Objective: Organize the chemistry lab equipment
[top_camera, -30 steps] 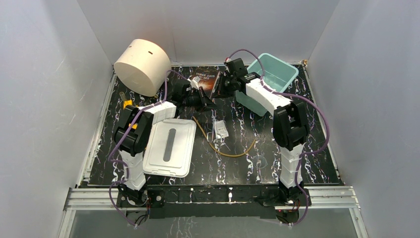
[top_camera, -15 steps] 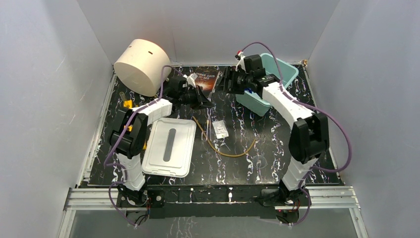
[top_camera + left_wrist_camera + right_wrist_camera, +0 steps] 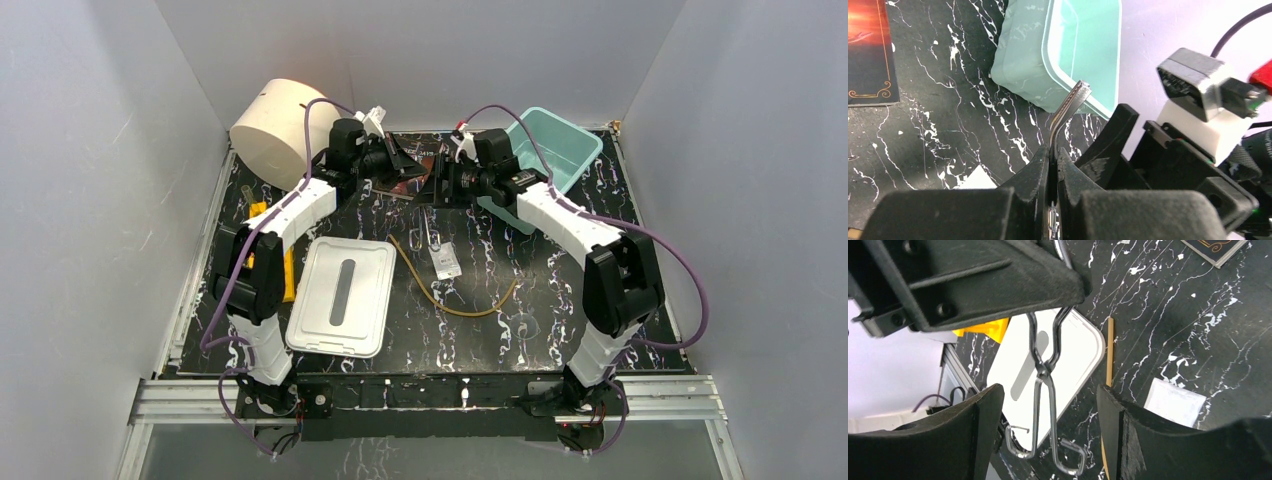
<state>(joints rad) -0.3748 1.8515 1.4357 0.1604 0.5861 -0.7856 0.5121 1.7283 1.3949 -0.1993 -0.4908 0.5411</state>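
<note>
My left gripper [image 3: 400,160] is raised at the back of the table, shut on the metal tongs [image 3: 1070,102], whose ridged tips stick out past its jaws. My right gripper [image 3: 433,188] faces it, open. The tongs' looped handles [image 3: 1044,390] hang between my right fingers [image 3: 983,430] without touching them. A white packet [image 3: 447,262] and tan rubber tubing [image 3: 462,306] lie mid-table, with a little clear beaker [image 3: 527,327] nearer the front.
A teal bin [image 3: 548,150] stands at the back right, and its white lid [image 3: 342,295] lies left of centre. The cream cylinder [image 3: 285,130] sits at the back left. A dark book [image 3: 412,165] lies partly under the grippers. A yellow piece [image 3: 288,275] lies by the left arm.
The left gripper has lifted the tongs off the table and moved back. The right gripper opened and rose, and its fingers now flank the tongs' handles.
</note>
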